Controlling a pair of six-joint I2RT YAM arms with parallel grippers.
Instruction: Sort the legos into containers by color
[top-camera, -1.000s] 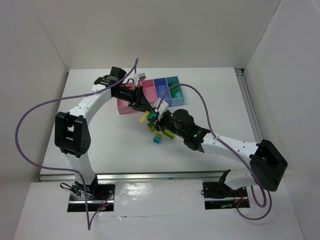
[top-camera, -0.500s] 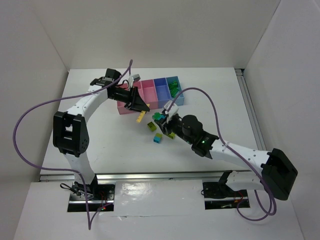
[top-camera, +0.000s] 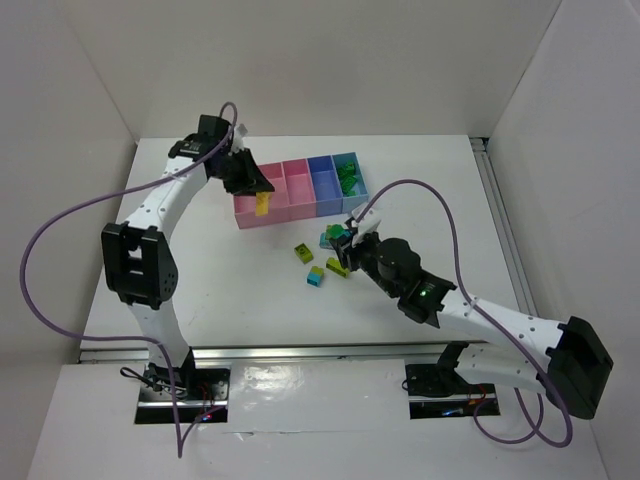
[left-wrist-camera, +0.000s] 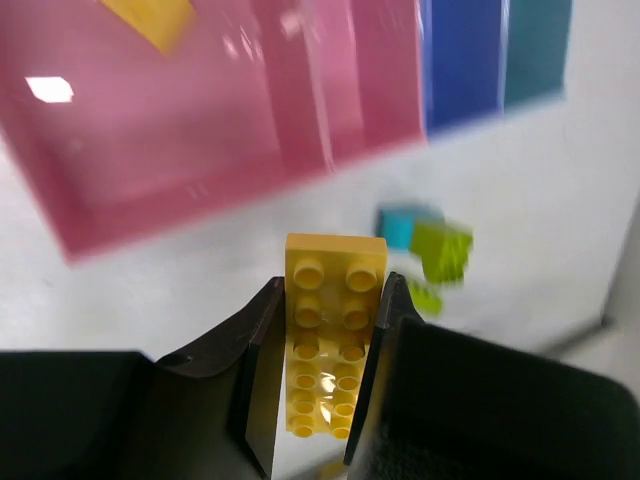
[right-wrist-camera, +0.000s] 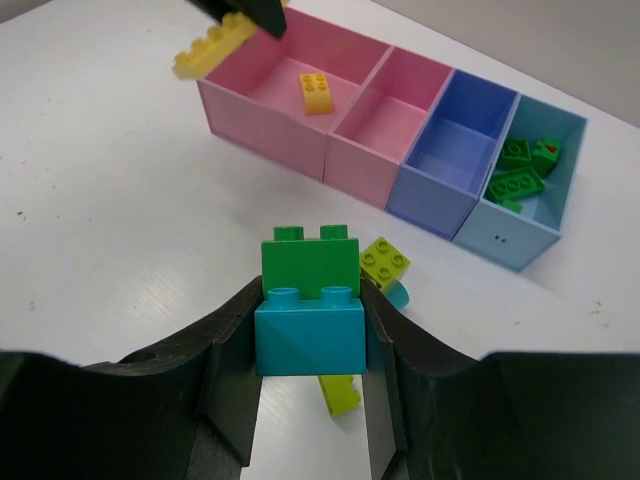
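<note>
My left gripper (left-wrist-camera: 333, 284) is shut on a long yellow lego (left-wrist-camera: 334, 340) and holds it above the middle of the front edge of the wide pink container (top-camera: 262, 186); the gripper (top-camera: 256, 188) and lego (top-camera: 262, 204) also show from above. Another yellow lego (right-wrist-camera: 317, 92) lies inside that bin. My right gripper (right-wrist-camera: 310, 290) is shut on a cyan lego (right-wrist-camera: 308, 335) with a green lego (right-wrist-camera: 310, 262) stuck to it, above the loose pile. Dark green legos (right-wrist-camera: 520, 172) lie in the light blue container (right-wrist-camera: 505, 235).
A narrower pink bin (right-wrist-camera: 385, 120) and a blue-violet bin (right-wrist-camera: 452, 150) stand between the two end bins. Lime green bricks (right-wrist-camera: 384, 262) (right-wrist-camera: 340, 393) and a cyan piece (top-camera: 316, 276) lie loose on the white table in front of the row. White walls enclose the table.
My left arm has swung back and left, carrying the yellow lego from the pile to the wide pink bin. My right arm has drawn back towards the near right with the cyan and green legos.
</note>
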